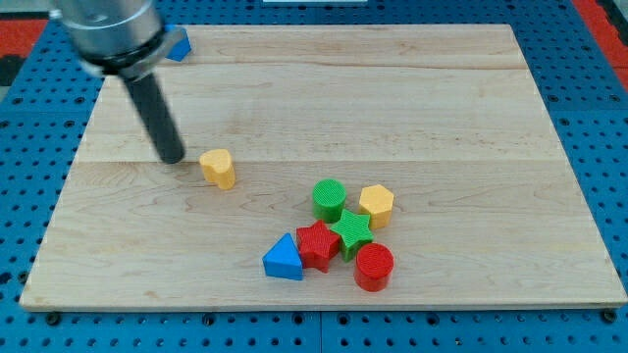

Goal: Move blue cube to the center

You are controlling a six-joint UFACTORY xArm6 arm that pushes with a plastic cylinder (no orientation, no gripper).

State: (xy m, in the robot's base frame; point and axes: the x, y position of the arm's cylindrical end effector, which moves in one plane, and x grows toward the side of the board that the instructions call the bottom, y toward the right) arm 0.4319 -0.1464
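Resting on the wooden tabletop (412,98), my tip (173,157) is sitting just left of a yellow block (218,168), holding nothing; the blue cube (178,45) is lying half-hidden behind the tool, top left.

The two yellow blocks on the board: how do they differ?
The yellow heart-like block stands alone near the view's left, just right of my tip; the yellow hexagon sits in the cluster toward the view's bottom right, close to the green cylinder and green star. The first has a rounded, notched outline; the hexagon has flat sides. Both share the same yellow.
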